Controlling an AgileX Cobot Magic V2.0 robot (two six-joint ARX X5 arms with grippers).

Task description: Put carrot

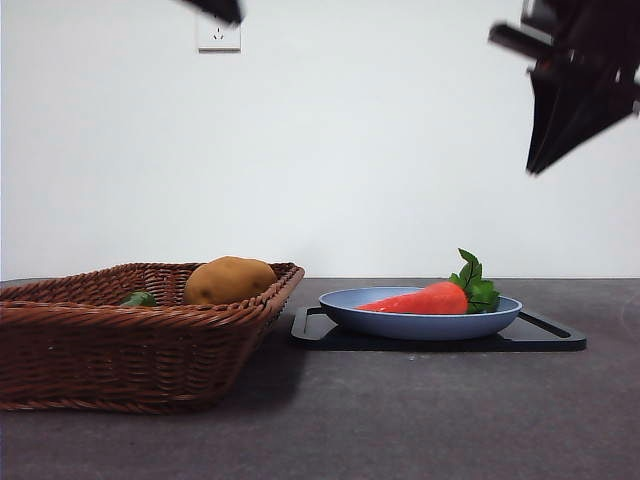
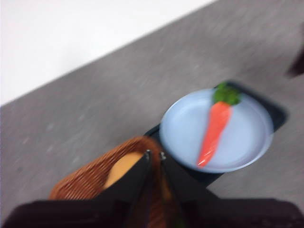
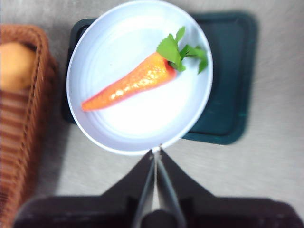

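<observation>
The orange-red carrot (image 1: pixel 425 299) with green leaves lies on a pale blue plate (image 1: pixel 400 322), its leafy end to the right. The right wrist view looks straight down on the carrot (image 3: pixel 130 83) in the plate (image 3: pixel 114 135). My right gripper (image 3: pixel 156 153) hangs well above the plate with its jaws shut and empty; it is the big dark shape (image 1: pixel 545 150) at the upper right of the front view. My left gripper (image 2: pixel 154 154) is shut too, high over the basket (image 2: pixel 80 183), with the carrot (image 2: pixel 213 128) off to one side.
The plate rests on a black tray (image 1: pixel 545 338). A brown wicker basket (image 1: pixel 120 345) at the left holds a tan potato (image 1: pixel 229 280) and a small green vegetable (image 1: pixel 139 299). A wall socket (image 1: pixel 218 35) is on the white wall behind.
</observation>
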